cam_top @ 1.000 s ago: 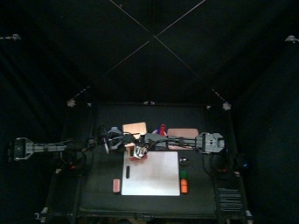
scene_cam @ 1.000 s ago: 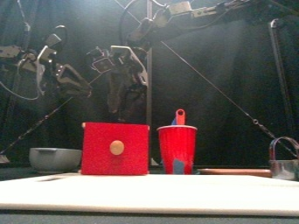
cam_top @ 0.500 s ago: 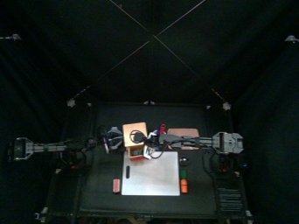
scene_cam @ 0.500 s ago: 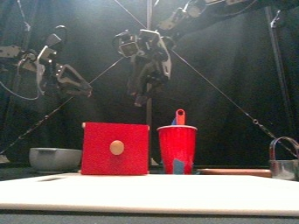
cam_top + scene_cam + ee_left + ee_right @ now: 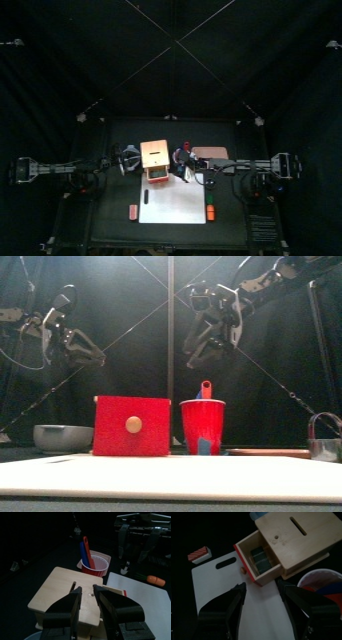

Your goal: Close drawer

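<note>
The small tan cabinet [image 5: 156, 155] stands at the white sheet's far edge. Its drawer [image 5: 258, 558] is pulled out, with a red front panel [image 5: 131, 426] and a pale knob facing the front camera. In the left wrist view my left gripper [image 5: 87, 594] hovers open over the cabinet's wooden top [image 5: 60, 587] with nothing between its jaws. My right gripper [image 5: 266, 607] is open and empty, raised to the right of the drawer [image 5: 156, 175]. In the front view the right gripper [image 5: 211, 348] hangs high above the red cup.
A red cup [image 5: 203, 426] holding blue and red sticks stands right of the cabinet. The large white sheet [image 5: 174, 200] lies in front, with a small orange thing [image 5: 210, 212] on its right edge. A grey bowl [image 5: 60, 437] sits left and a pink rectangle [image 5: 211, 152] right.
My right arm has drawn back to the right, away from the cabinet's front, and now hangs over the cup. The left arm and the drawer have not moved.
</note>
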